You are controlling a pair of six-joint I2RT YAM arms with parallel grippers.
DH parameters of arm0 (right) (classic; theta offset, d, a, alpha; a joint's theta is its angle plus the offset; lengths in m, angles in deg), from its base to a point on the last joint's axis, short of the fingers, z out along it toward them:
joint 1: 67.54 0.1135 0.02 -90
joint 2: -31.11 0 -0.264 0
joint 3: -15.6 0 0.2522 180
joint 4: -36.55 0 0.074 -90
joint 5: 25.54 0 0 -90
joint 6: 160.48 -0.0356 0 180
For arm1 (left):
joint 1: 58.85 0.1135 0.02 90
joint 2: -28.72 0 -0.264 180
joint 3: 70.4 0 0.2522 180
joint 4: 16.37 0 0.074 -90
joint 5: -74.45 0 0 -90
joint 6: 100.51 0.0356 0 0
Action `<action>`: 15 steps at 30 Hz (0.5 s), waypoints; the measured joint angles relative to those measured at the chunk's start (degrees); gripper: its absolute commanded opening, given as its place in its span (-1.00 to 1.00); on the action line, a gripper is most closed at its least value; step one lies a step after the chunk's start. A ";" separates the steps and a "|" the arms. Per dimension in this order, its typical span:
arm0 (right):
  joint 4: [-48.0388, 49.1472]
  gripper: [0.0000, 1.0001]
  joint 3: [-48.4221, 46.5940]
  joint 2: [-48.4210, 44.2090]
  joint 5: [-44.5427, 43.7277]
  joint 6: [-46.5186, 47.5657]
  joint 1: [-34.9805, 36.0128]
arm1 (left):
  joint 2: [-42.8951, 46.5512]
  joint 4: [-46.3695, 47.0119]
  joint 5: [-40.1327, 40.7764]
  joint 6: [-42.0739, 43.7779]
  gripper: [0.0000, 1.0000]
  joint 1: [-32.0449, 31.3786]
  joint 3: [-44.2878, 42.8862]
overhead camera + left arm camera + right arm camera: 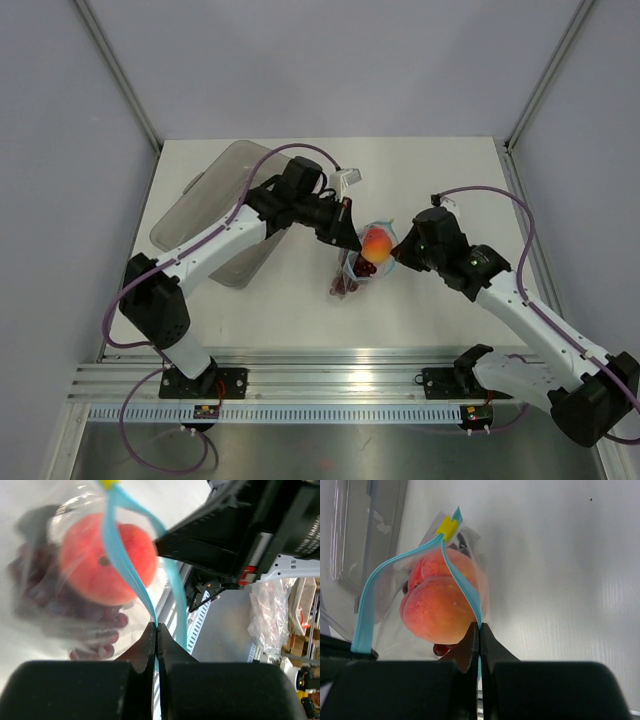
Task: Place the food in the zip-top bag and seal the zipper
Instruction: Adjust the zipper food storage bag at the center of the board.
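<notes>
Near the middle of the table (440,170), my left gripper (156,626) and right gripper (479,625) each clamp the zipper (462,587) of the zip-top bag (75,510), peach (442,610) inside.

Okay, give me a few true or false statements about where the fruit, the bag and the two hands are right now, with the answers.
1. The peach is inside the zip-top bag. True.
2. The right hand is open and clear of the bag. False: it is shut on the zipper.
3. The left hand is shut on the zipper. True.
4. The zipper is sealed along its whole length. False: its two strips gape apart over the peach.
5. The grapes lie in the tray. False: they are in the bag with the peach; the grey tray sits apart at the table's far left.
</notes>
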 measured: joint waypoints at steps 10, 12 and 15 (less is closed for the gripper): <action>-1.36 -1.00 -0.63 5.22 -0.37 -4.79 -0.04 | -6.05 4.48 -0.48 -3.72 -1.00 -9.94 -0.85; -1.03 -1.00 -0.61 5.11 -0.31 -5.35 -0.04 | -7.37 4.81 -0.52 -4.09 -1.00 -9.79 -0.85; -0.31 -1.00 -0.55 4.46 0.35 -6.21 -0.02 | -9.60 5.35 -0.52 -4.48 -1.00 -9.60 -0.90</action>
